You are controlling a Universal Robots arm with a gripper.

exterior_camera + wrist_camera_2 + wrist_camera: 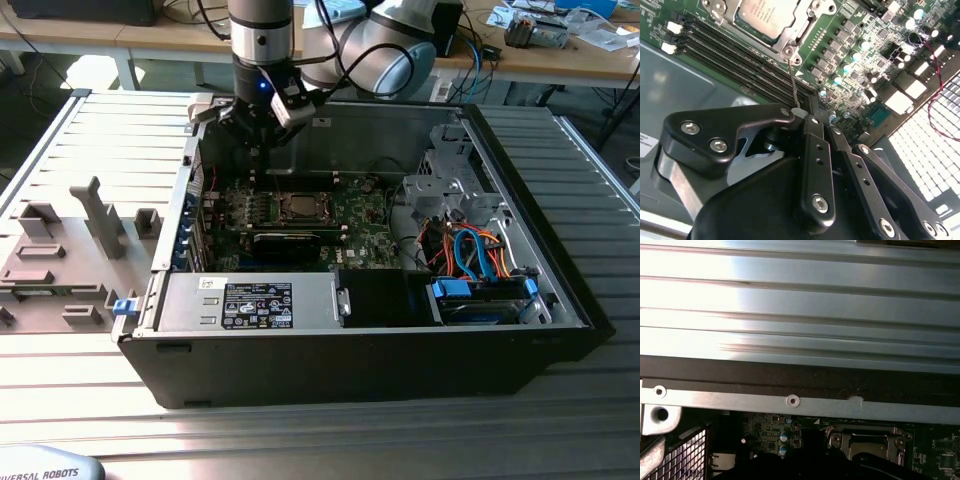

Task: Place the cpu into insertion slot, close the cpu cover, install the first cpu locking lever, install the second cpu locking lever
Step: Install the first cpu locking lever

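silver-grey cpu (761,16) seated in socket, near closed empty hand (819,119) by thin lever (794,85).

A ribbed metal table (90,130) carries the open computer case (350,360).

Little can be read. In the exterior view, a black-and-white label (257,305) sits on the silver box (320,300) at the near side of the computer case (330,375), with a small white sticker (209,283) just beside it toward the exterior view's left; the print on both is too small to make out. White lettering marks a pale rounded part (45,468) at the near corner on the exterior view's left. In the second wrist view, faint engraved lines cross the cpu (771,15), illegible.
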